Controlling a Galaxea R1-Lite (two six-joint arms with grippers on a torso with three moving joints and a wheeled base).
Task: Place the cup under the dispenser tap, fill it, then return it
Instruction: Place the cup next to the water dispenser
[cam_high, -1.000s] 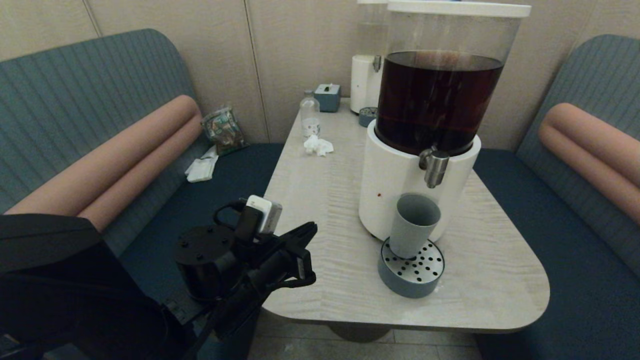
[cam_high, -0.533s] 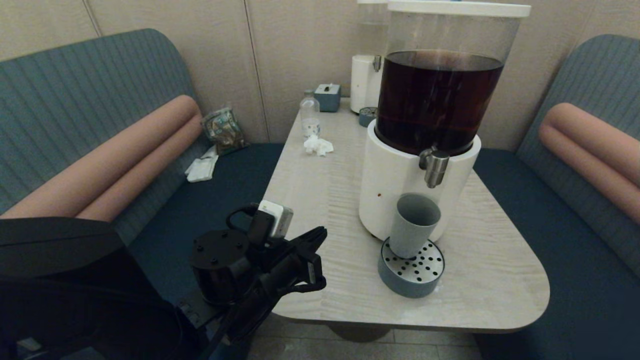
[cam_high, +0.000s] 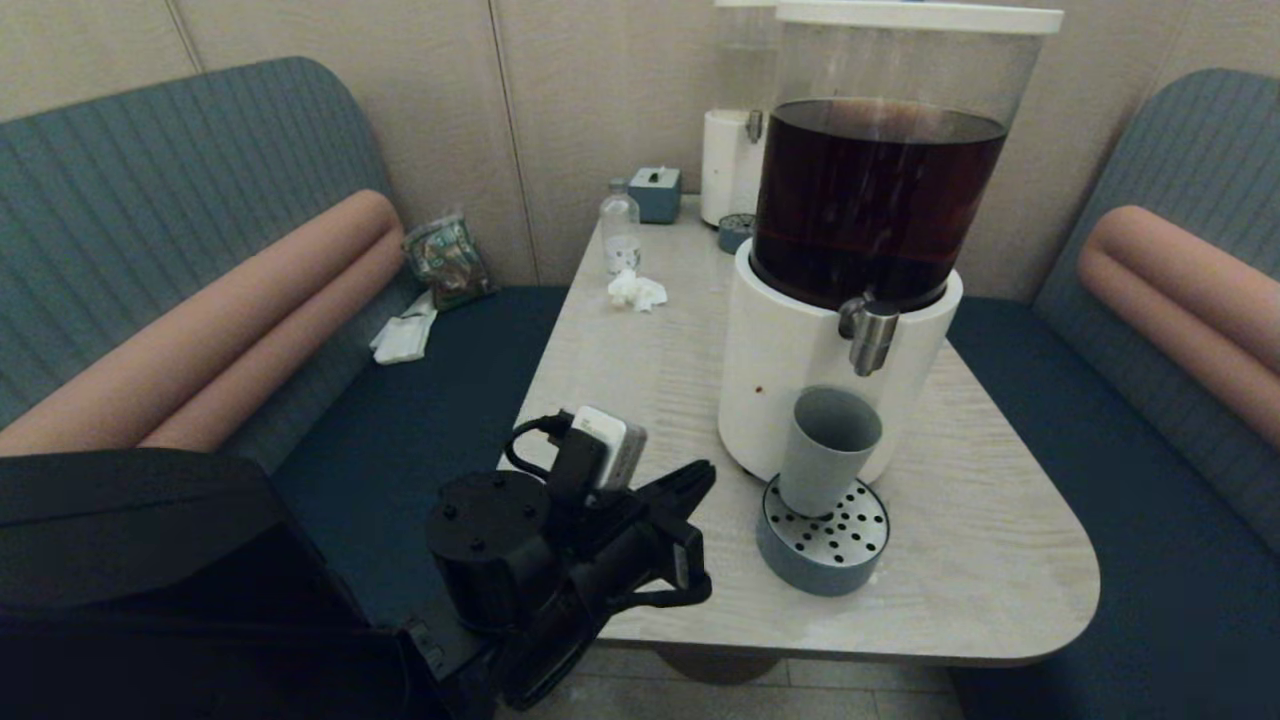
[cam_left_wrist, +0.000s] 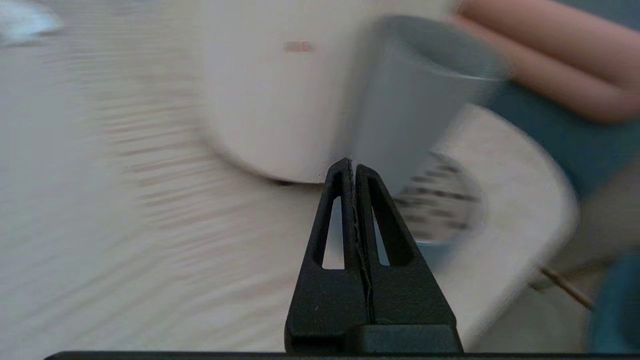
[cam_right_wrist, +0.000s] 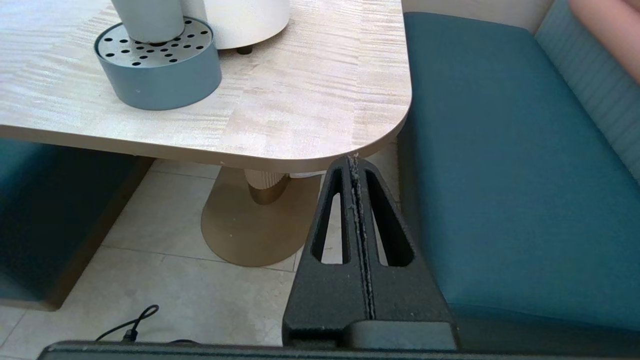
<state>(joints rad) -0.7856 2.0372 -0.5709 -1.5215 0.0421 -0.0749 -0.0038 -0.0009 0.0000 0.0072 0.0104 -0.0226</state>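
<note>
The grey-green cup (cam_high: 827, 450) stands upright on the round blue-grey drip tray (cam_high: 822, 545), directly below the steel dispenser tap (cam_high: 870, 335) of the large dispenser (cam_high: 800, 370) with dark brown liquid. My left gripper (cam_high: 700, 478) hovers over the table's near left part, a short way left of the cup, shut and empty. In the left wrist view the cup (cam_left_wrist: 415, 100) is just beyond the shut gripper (cam_left_wrist: 352, 162). My right gripper (cam_right_wrist: 354, 159) is shut, parked below the table's near right corner, out of the head view.
A small bottle (cam_high: 620, 232), crumpled tissue (cam_high: 636, 290), tissue box (cam_high: 655, 193) and a smaller white dispenser (cam_high: 730, 165) sit at the table's far end. Blue benches flank the table (cam_high: 640, 400). The table's pedestal foot (cam_right_wrist: 250, 230) stands on the tiled floor.
My left arm has moved rightward over the table toward the cup, still shut. The cup, tray and dispenser have not moved.
</note>
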